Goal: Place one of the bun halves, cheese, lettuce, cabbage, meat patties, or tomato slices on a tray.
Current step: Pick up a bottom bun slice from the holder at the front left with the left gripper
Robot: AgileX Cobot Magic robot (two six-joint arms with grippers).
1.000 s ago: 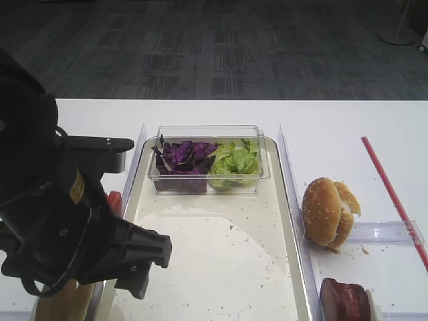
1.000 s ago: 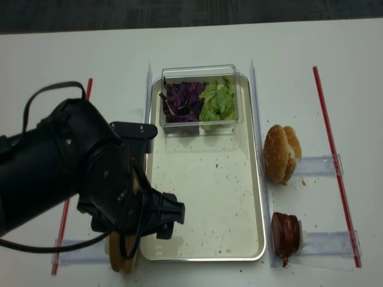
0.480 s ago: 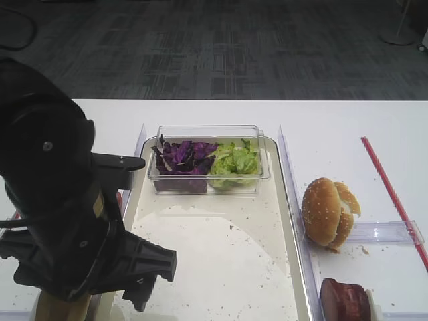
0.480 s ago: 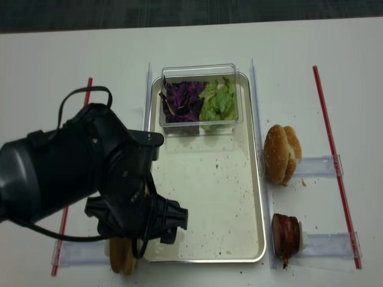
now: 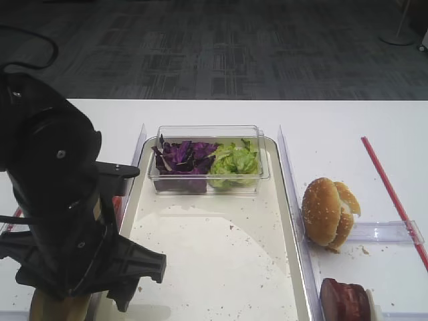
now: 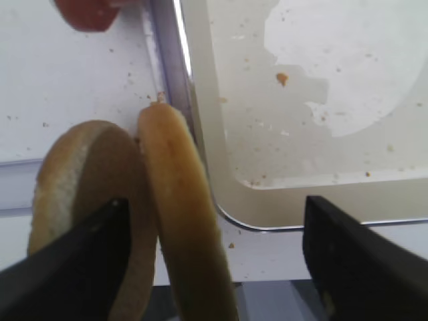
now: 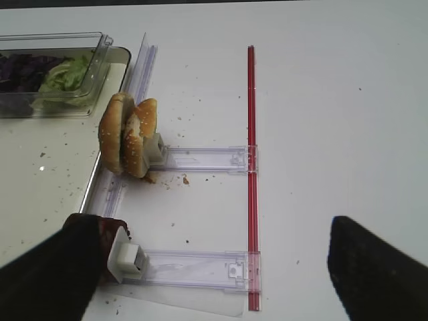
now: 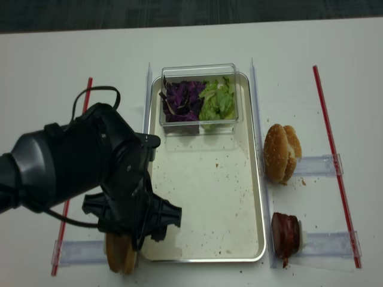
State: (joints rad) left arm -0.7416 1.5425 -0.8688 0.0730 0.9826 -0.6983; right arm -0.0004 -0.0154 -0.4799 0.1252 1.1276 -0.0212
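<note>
Item: bun halves (image 6: 134, 221), standing on edge just outside the tray (image 6: 221, 167) near the counter's front-left corner, presenting rims for pinching. Left gripper (image 6: 214, 254) is straddling the half nearer the tray, jaws spread, not gripping. Right gripper (image 7: 221, 267) is idling, jaws spread.

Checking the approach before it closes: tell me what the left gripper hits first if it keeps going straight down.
Most likely one bun half, standing on edge between the open left gripper fingers, beside the tray rim.
</note>
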